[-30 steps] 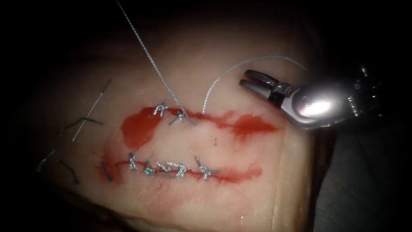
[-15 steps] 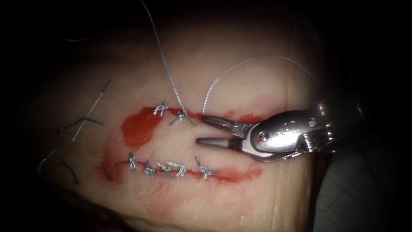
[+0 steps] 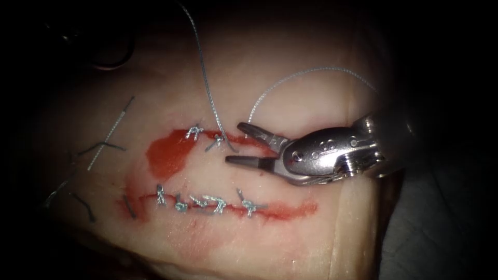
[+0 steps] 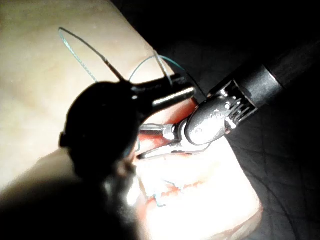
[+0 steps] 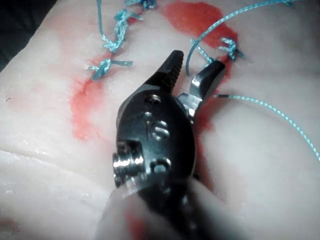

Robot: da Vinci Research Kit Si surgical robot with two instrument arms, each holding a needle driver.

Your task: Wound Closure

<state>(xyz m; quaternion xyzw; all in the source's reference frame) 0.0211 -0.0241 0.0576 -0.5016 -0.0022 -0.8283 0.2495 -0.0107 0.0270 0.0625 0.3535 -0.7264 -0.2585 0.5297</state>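
My right tool [image 3: 234, 143] sits with its jaws spread wide and nothing between them, tips pointing left at the newest knot [image 3: 218, 140] on the upper cut [image 3: 290, 149]. One jaw lies just above the cut line, the other just below, so the gap straddles the cut right beside that knot. In the right wrist view the same tool [image 5: 192, 72] shows its two jaws parted with a strand of thread [image 5: 260, 106] running close past them, not gripped.

From a new, untied stitch at the tips, one strand of thread [image 3: 205, 78] climbs up and away, and a second strand [image 3: 290, 78] arcs over the tool's upper jaw toward its wrist. I judge the rising strand goes to my left tool [image 4: 172, 95], which appears dark and very close in the left wrist view; I cannot tell whether its jaws are clenched or what they hold. I cannot make out the needle.

Progress, as I read it: the lower cut [image 3: 290, 210], beneath the tool, carries a full row of knots [image 3: 207, 203]. The upper cut has two knots, both beyond the tips; the stretch under the tool has no tied stitch, with red fluid [image 3: 166, 155] pooled further left. Cut ends [image 3: 109, 136] lie well off on the tissue [image 3: 290, 243].
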